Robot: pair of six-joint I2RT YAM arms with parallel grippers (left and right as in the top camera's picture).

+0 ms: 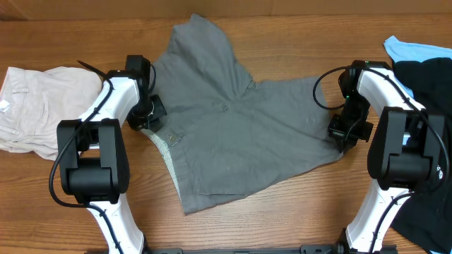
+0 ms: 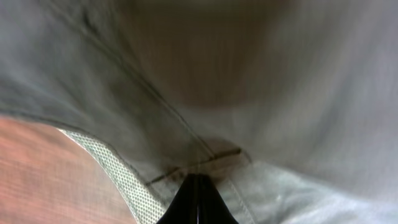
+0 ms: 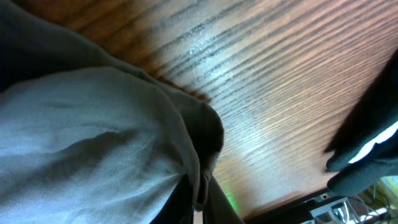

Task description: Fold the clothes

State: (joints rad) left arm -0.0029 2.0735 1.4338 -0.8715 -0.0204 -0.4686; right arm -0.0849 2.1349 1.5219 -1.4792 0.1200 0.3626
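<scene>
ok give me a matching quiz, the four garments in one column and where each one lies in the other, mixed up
1 grey shorts
2 cream garment
3 light-blue garment
4 black garment

a far right corner, a small patch
b left side
c centre, spread out
d along the right edge

Pairs: 1-c, 2-b, 3-a, 4-d
</scene>
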